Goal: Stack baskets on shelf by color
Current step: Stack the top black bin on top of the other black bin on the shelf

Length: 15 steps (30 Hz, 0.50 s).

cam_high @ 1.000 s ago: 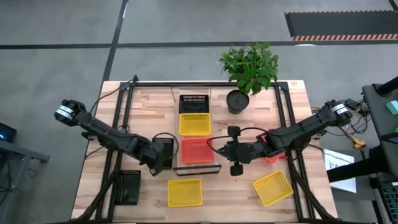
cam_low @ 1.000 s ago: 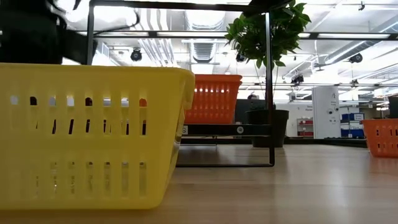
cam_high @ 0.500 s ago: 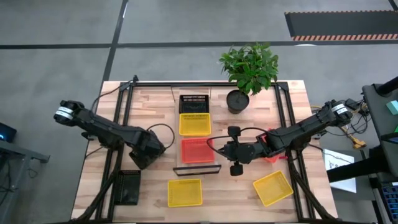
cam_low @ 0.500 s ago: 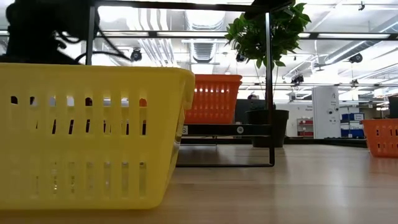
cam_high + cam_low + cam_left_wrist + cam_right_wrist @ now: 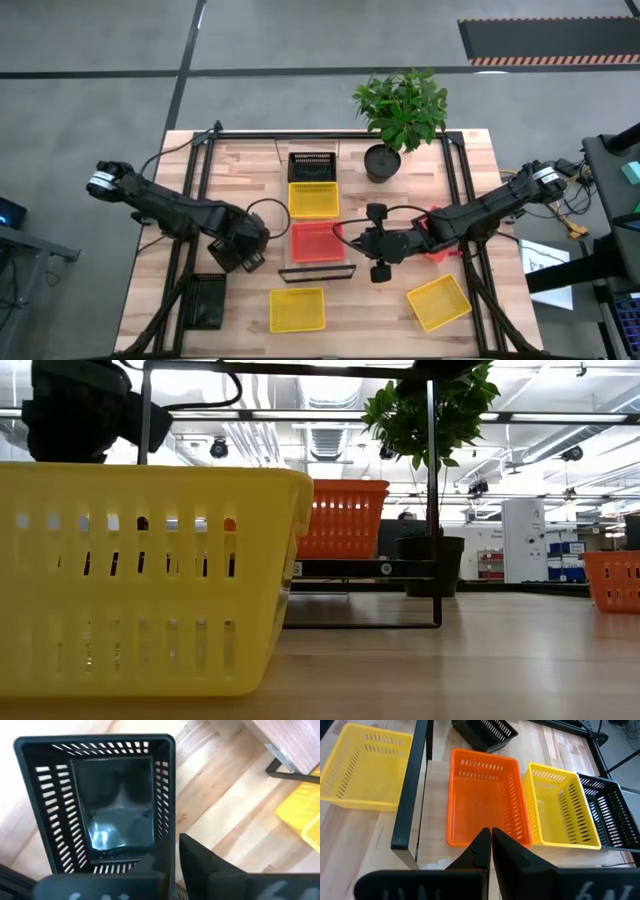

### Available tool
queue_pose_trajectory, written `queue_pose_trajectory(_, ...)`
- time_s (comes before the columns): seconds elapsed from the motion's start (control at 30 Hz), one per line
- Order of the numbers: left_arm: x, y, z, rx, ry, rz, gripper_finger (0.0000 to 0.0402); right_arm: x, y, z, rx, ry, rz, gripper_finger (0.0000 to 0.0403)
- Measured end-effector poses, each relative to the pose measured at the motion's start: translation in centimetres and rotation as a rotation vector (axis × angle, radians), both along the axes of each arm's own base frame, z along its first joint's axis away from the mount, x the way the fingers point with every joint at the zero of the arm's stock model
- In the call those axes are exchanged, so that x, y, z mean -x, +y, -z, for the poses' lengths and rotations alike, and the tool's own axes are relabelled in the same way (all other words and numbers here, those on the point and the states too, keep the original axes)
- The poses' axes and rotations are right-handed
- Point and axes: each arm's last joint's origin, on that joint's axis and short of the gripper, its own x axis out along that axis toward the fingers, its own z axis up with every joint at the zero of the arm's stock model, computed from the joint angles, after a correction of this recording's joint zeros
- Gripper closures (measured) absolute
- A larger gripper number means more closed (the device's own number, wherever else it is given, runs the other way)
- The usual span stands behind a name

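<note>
Left gripper holding a black basket and right gripper being held empty over the table.
Left gripper fingers are closed on the basket's rim; right gripper fingers are being pressed together above the red basket.

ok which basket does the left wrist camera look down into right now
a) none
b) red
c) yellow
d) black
d: the left wrist view is filled by the black basket held by its rim in the left gripper; in the high view that gripper mostly hides this basket.
</note>
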Motion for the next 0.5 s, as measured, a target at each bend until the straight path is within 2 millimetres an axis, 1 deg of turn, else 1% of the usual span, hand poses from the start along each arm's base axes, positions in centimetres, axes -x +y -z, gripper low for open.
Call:
queue_pose_trajectory(0.13, -0.3, -0.1, 0.3, 0.01, -0.029, 0.0, 0.0332, 0.1, 0.0, 0.6, 0.006, 0.013, 0.0, 0.0394)
queue_pose_trajectory(0.33, -0.4, -0.2, 1.4, -0.003, 0.021, -0.016, 0.0252, 0.3, -0.1, 1.5, 0.011, 0.024, -0.002, 0.0394)
queue_pose_trajectory(0.4, -0.5, -0.2, 1.9, -0.007, 0.044, -0.015, 0.0235, 0.3, -0.1, 1.6, 0.013, 0.028, -0.002, 0.0394)
queue_pose_trajectory(0.5, -0.6, -0.2, 2.6, -0.017, 0.076, -0.007, 0.0221, 0.3, -0.1, 1.6, 0.014, 0.029, -0.002, 0.0394)
